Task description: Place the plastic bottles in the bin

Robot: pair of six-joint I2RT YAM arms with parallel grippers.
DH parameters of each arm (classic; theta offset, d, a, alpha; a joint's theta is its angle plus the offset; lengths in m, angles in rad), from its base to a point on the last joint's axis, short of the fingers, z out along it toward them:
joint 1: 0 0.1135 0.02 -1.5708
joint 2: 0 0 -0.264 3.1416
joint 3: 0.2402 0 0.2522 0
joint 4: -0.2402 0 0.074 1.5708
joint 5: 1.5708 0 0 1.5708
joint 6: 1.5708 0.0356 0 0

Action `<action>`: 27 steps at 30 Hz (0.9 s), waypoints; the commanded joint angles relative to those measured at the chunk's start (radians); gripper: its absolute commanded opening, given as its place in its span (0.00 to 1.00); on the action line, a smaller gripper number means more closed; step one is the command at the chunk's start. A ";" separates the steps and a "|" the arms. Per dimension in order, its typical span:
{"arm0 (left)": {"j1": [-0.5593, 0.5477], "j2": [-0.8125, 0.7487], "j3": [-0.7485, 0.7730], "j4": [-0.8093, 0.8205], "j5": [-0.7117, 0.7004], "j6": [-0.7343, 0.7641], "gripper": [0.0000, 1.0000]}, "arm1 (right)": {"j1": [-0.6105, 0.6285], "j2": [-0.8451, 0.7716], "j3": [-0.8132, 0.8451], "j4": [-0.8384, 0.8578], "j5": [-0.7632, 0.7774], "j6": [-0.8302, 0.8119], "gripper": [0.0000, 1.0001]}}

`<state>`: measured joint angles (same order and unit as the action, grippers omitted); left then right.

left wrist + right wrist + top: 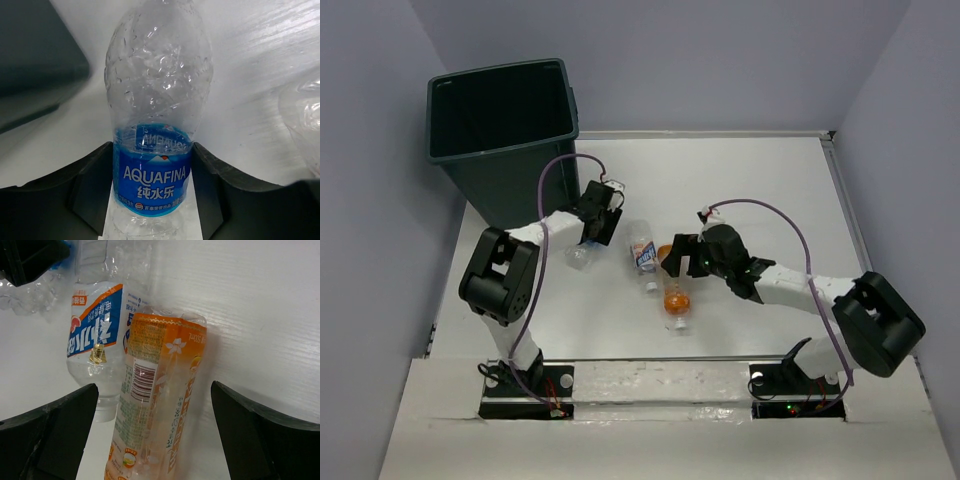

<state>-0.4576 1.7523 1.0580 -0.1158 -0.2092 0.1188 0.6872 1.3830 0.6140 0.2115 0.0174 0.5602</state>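
Note:
My left gripper (599, 226) (152, 150) is closing on a clear blue-labelled Aquafina bottle (154, 170) (581, 256), with both fingers at the sides of the label, low over the table near the bin (500, 125) (35, 55). My right gripper (676, 258) (154, 387) is open wide, its jaws on either side of an orange-labelled bottle (160, 405) (677, 297) lying on the table, not touching it. A clear bottle with a white, blue and orange label (642, 257) (100, 335) lies beside the orange one and against it.
The dark bin stands at the far left corner, its open top above table level. The white table (770, 190) has a raised rim at the right and back, with grey walls around it. Part of another clear bottle (305, 125) shows at the right edge of the left wrist view.

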 commanded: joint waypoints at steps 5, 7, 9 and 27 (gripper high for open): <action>-0.058 -0.066 0.014 -0.070 0.007 -0.053 0.50 | 0.014 0.085 0.081 -0.034 0.019 -0.022 0.98; -0.067 -0.117 0.014 -0.068 0.014 -0.076 0.48 | 0.014 0.100 0.079 -0.035 0.050 -0.020 0.94; -0.082 -0.163 0.007 -0.068 0.025 -0.106 0.47 | 0.014 0.102 0.075 -0.043 0.079 -0.019 0.91; -0.115 -0.689 0.242 0.149 -0.026 -0.232 0.50 | 0.014 -0.044 0.030 -0.078 0.167 -0.020 0.41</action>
<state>-0.5728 1.0824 1.1378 -0.1055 -0.1200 -0.1036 0.6952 1.4479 0.6548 0.1310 0.1333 0.5537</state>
